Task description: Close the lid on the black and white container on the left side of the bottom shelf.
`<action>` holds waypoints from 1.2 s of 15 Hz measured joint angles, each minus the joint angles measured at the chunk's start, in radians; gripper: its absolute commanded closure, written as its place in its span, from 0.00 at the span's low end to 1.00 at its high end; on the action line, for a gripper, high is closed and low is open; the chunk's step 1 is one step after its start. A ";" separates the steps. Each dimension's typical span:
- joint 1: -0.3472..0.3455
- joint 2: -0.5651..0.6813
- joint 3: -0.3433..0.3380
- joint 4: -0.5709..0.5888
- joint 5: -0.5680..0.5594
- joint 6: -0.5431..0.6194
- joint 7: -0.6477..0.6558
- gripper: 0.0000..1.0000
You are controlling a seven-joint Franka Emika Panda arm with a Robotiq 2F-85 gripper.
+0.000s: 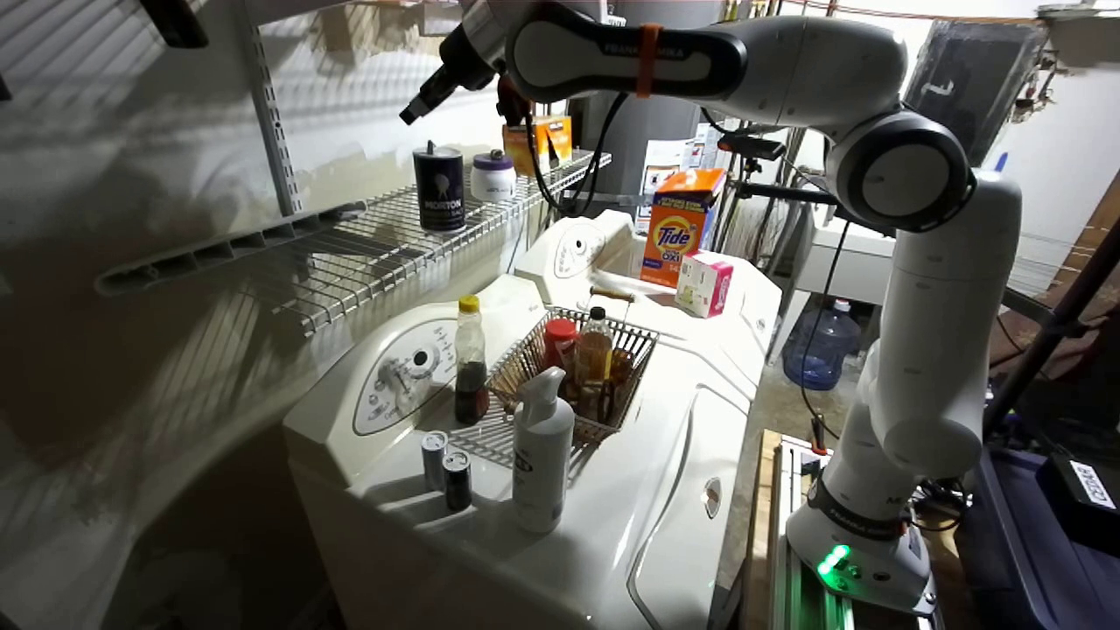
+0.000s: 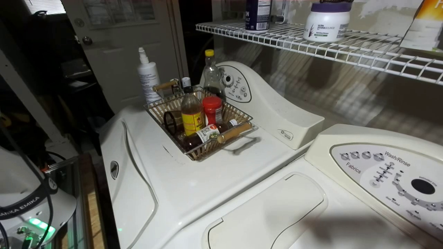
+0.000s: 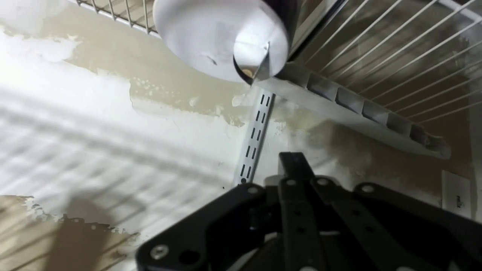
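The black and white container (image 1: 440, 188) is a dark, Morton-labelled cylinder standing upright on the wire bottom shelf (image 1: 385, 276). It also shows, cut off at the top, in an exterior view (image 2: 258, 15) above that shelf (image 2: 290, 45). In the wrist view its pale round top (image 3: 199, 37) has a pour hole, and the lid (image 3: 263, 67) is a small metal flap standing raised there. The raised lid (image 1: 430, 147) also shows in an exterior view. My gripper (image 1: 409, 115) is shut and empty, above the container and apart from it. The fingertips (image 3: 296, 156) are together in the wrist view.
A white jar with a purple lid (image 1: 493, 178) stands close beside the container. An orange box (image 1: 551, 144) is further along the shelf. A long ribbed strip (image 1: 227, 249) lies along the wall side. The wall with a slotted rail (image 3: 254, 139) is close behind.
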 measured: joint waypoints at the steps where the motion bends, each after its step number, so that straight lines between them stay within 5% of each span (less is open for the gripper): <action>1: 0.000 0.007 -0.002 0.012 -0.017 -0.009 0.006 1.00; 9: 0.002 0.034 -0.017 0.065 -0.136 -0.087 0.032 1.00; 18: 0.005 0.041 -0.016 0.095 -0.139 -0.217 0.032 1.00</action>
